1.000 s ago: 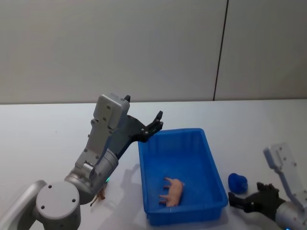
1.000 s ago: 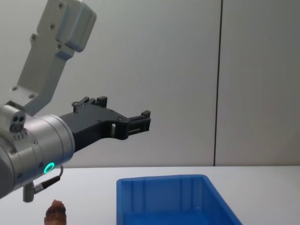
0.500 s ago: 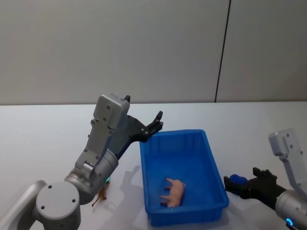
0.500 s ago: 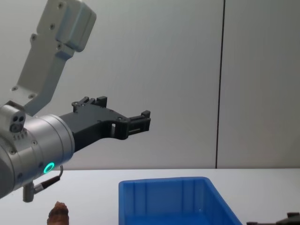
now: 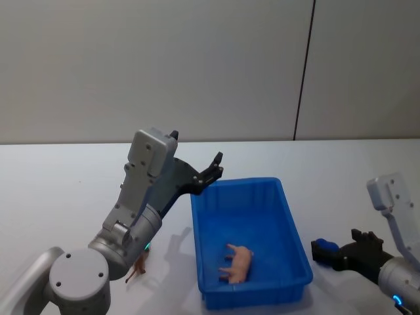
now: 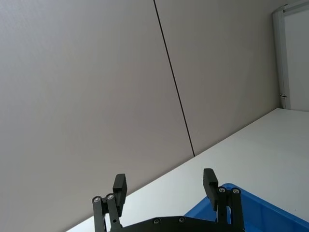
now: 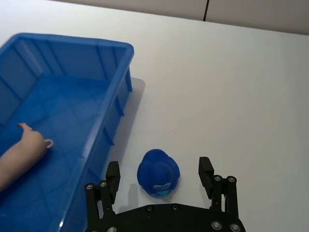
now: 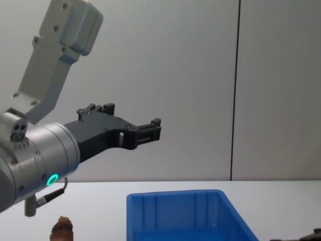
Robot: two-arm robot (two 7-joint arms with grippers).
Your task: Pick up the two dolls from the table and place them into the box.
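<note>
Head view: over the last second the right pincer [image 5: 327, 254] has come up from the lower right corner to the small blue toy [image 5: 323, 247]. The toy sits on the white bench [image 5: 59, 190] at right centre, just beside the blue box [image 5: 236, 182], so a grasp looks near. The pink pig doll [image 5: 237, 262] already lies inside the box. The reddish-brown doll [image 5: 136, 269] stands on the bench at lower left, untouched. The left pincer [image 5: 215, 167] has not moved and hangs raised over the box's far left corner.

Left wrist view: the left pincer [image 6: 165, 182] is spread wide and holds nothing, with a corner of the box [image 6: 251, 208] at lower right.

Right wrist view: the right pincer's fingers [image 7: 112, 173] stand open on either side of the small blue toy [image 7: 158, 171], apart from it — not yet closed. The pig doll's rear end shows inside the box at left.

Chest view: the left arm is bent high, with its pincer [image 8: 153, 128] level and pointing right at mid frame. The reddish-brown doll [image 8: 62, 231] is at bottom left and the box [image 8: 175, 196] at bottom centre.
</note>
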